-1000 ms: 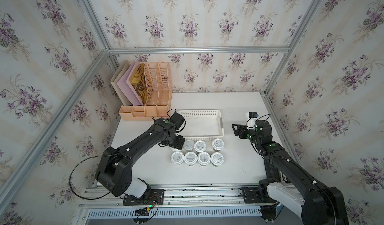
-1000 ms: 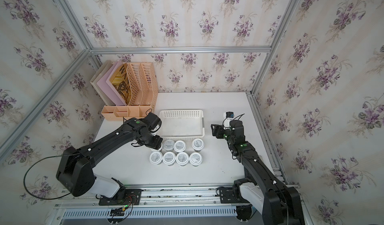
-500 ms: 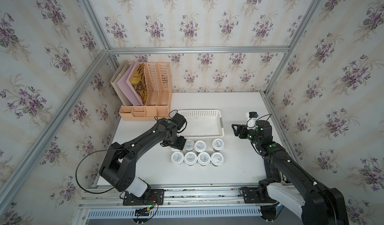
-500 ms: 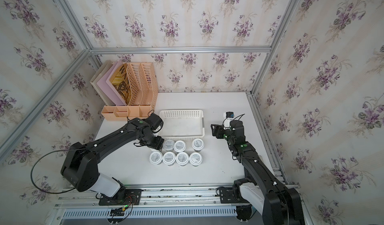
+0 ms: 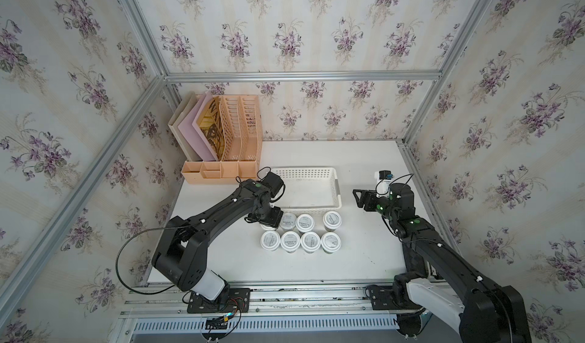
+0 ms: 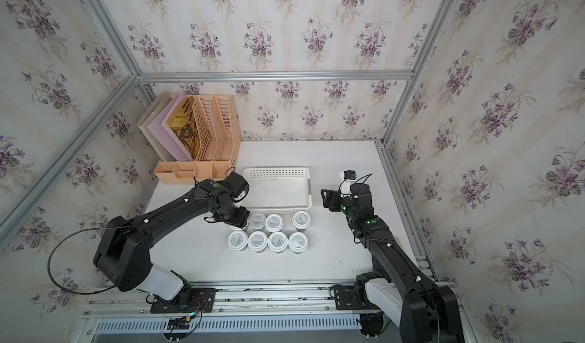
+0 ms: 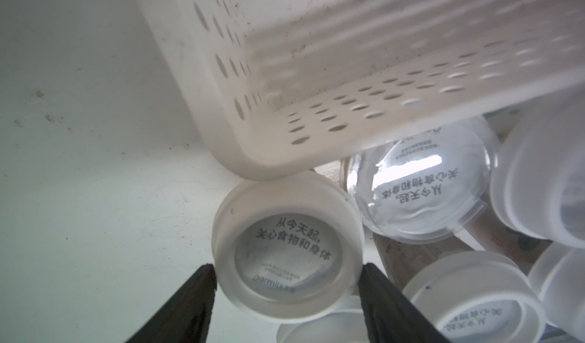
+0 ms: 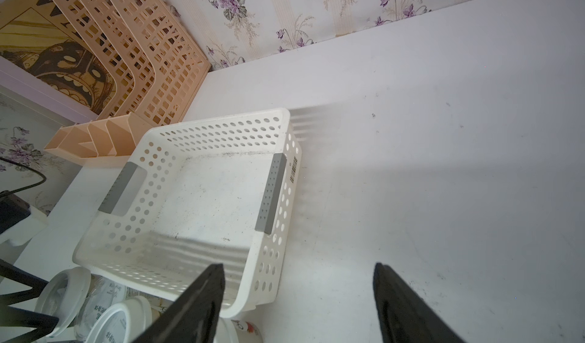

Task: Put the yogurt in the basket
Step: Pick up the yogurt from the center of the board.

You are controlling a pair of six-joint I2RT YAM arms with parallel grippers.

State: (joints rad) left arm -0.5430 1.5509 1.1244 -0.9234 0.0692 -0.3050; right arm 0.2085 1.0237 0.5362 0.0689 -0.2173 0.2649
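On the counter (image 5: pixel 364 256) my left gripper (image 7: pixel 286 271) clamps a yogurt (image 7: pixel 285 249), seemingly light and slick, by its lid; right gripper (image 8: pixel 298 268) gapes.

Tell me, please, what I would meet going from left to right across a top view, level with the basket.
Peach file organizer → white perforated basket → right gripper, jaws open and empty.
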